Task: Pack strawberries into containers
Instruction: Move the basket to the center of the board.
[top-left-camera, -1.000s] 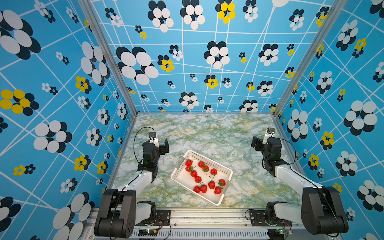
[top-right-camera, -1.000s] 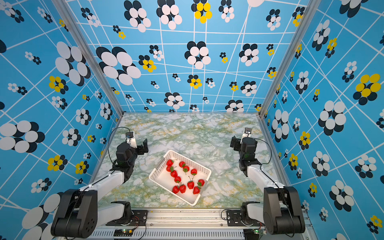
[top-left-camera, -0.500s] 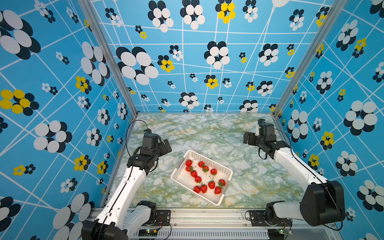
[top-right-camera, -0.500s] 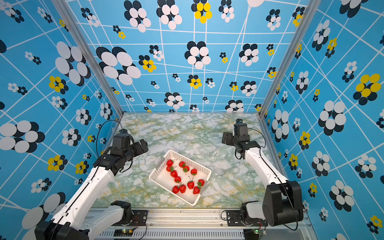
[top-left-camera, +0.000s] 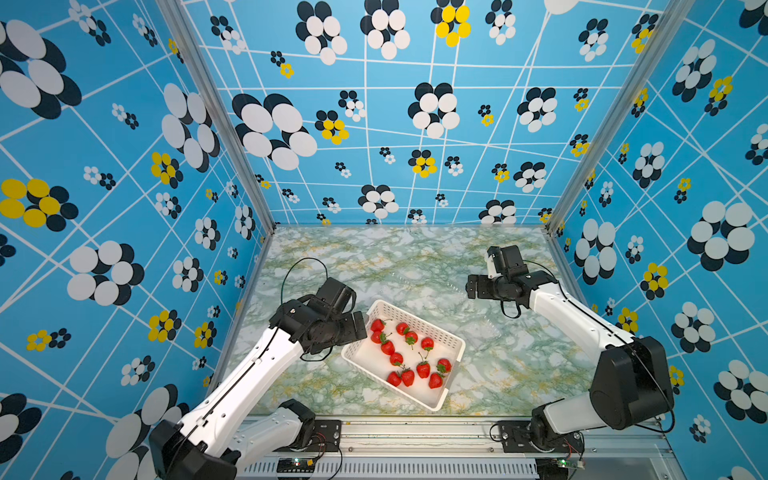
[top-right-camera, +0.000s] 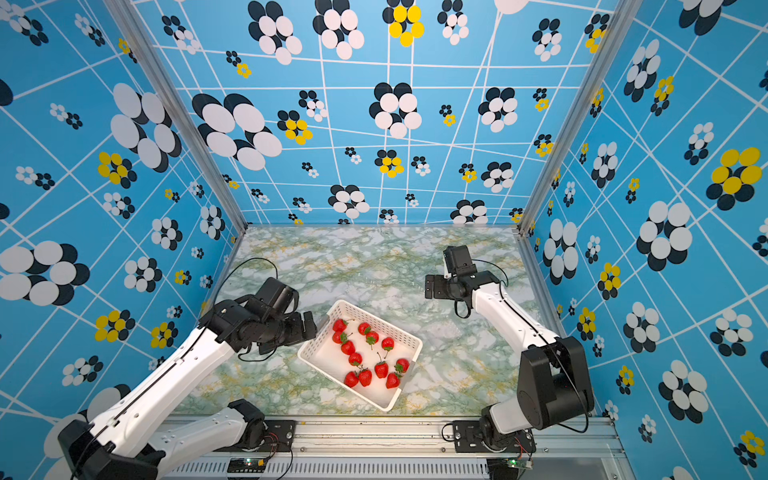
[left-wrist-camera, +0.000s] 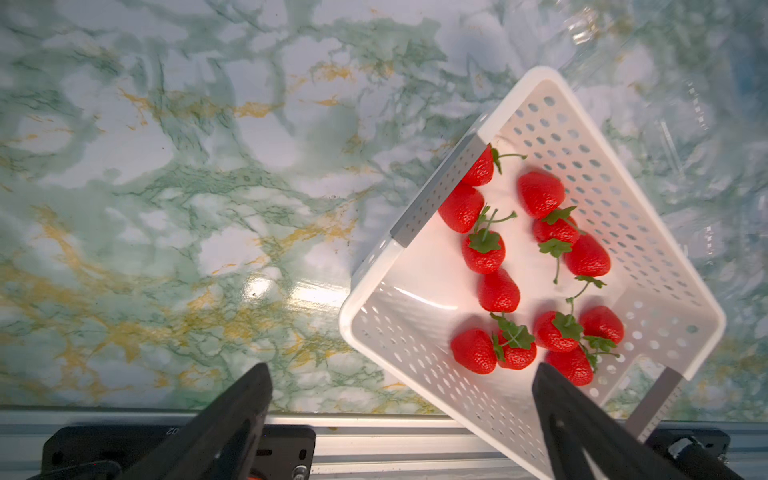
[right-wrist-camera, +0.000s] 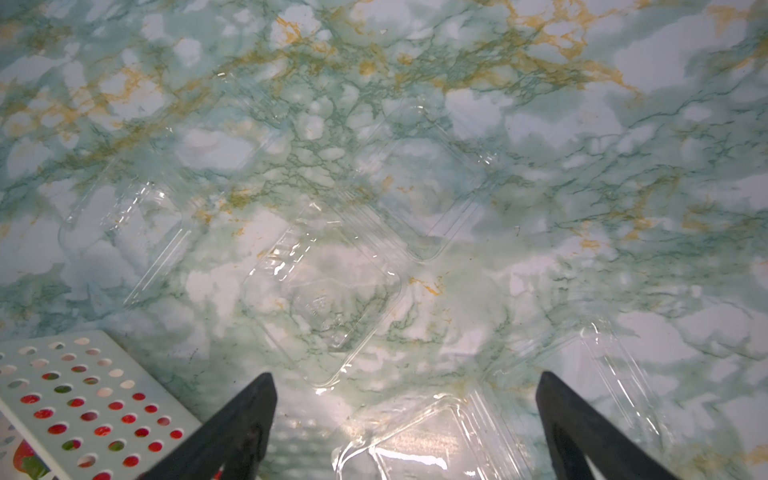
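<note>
Jaws of the left gripper stand spread wide with nothing between them. In the left wrist view one black finger shows over the near wall of the white perforated basket, the other over bare table. In both top views this gripper hangs just beside the basket's corner on the left arm's side; whether it touches the rim cannot be told.

The right gripper is likewise splayed and empty. It sits above the clear containers, which lie opened flat on the green-and-gold marbled table. One lies right under the fingertips, and others spread beyond it and to either side. In a top view the right gripper is well apart from the basket, out over the far right part of the table.

The strawberries, about a dozen, all lie loose inside the basket, red with green caps, several touching one another near its end closest to the robot's base. The containers hold none of them.
</note>
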